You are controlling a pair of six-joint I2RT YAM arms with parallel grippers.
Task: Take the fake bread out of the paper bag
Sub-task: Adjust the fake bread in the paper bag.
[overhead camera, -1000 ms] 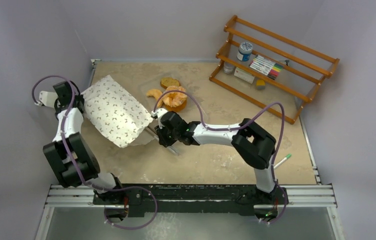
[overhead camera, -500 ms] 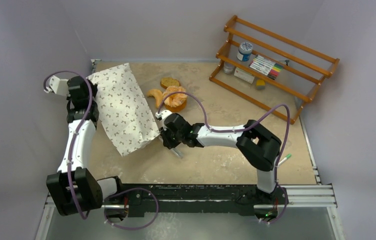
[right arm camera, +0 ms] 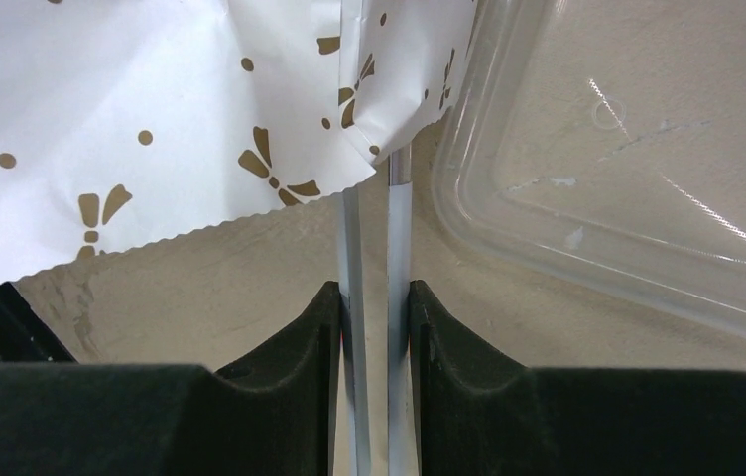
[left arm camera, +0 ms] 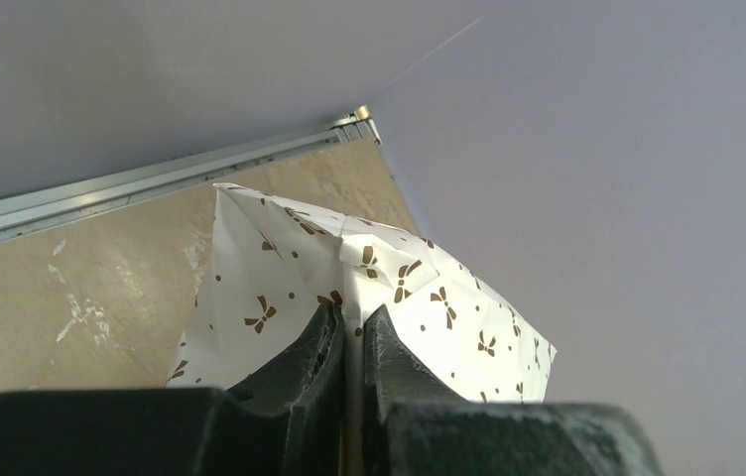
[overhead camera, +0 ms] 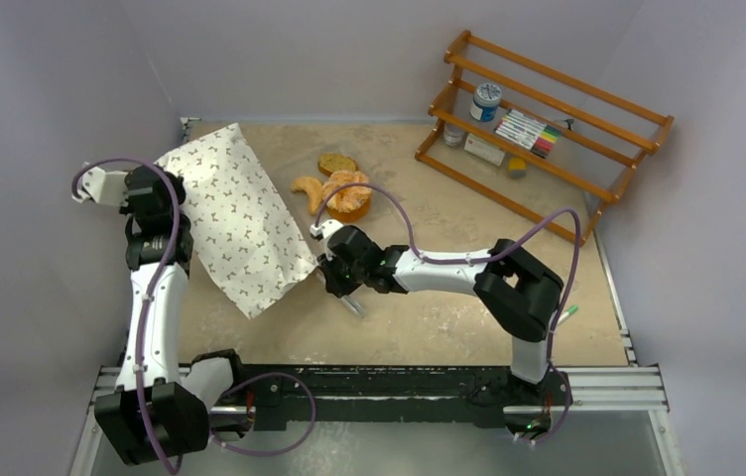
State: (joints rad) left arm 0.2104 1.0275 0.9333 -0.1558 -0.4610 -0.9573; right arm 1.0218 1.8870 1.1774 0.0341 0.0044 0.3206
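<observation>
Since a second ago the paper bag [overhead camera: 240, 223] has swung round, our left gripper [left arm camera: 352, 322] pinching its 10 o'clock corner; fake bread [overhead camera: 344, 193] lies at 12. With our right gripper [right arm camera: 374, 297] clamping tongs [right arm camera: 399, 198], we should probe the mouth gently.

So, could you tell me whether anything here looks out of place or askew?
The paper bag sits askew, its far end creased where the left gripper pinches it. A green pen-like thing lies alone at the table's right edge, away from the markers on the shelf.
</observation>
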